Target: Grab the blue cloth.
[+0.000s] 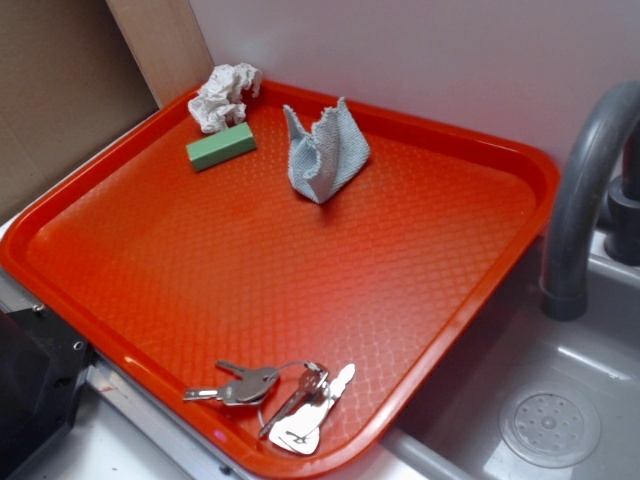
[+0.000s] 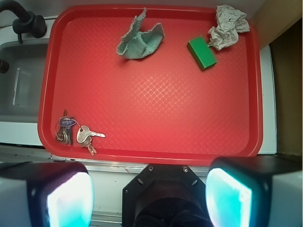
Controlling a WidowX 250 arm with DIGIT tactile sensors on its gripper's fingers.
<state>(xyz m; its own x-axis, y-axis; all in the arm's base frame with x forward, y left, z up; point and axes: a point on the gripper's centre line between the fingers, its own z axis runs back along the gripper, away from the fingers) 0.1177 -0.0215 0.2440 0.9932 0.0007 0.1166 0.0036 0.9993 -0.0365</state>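
Observation:
The blue cloth (image 1: 325, 155) is a pale blue-grey woven rag, bunched up with pointed corners, lying on the far part of the red tray (image 1: 100, 330). In the wrist view the blue cloth (image 2: 138, 41) lies near the tray's top edge, far from my gripper (image 2: 149, 196). The two fingers (image 2: 71, 198) stand wide apart at the bottom of that view, above the counter in front of the tray (image 2: 151, 158). Nothing is between them. The gripper does not show in the exterior view.
A green block (image 1: 221, 146) (image 2: 201, 52) and a crumpled paper wad (image 1: 224, 94) (image 2: 228, 26) lie at a far corner of the tray. A bunch of keys (image 1: 280, 395) (image 2: 75, 133) lies at the near edge. A sink (image 1: 560, 400) with a grey faucet (image 1: 585, 180) adjoins the tray.

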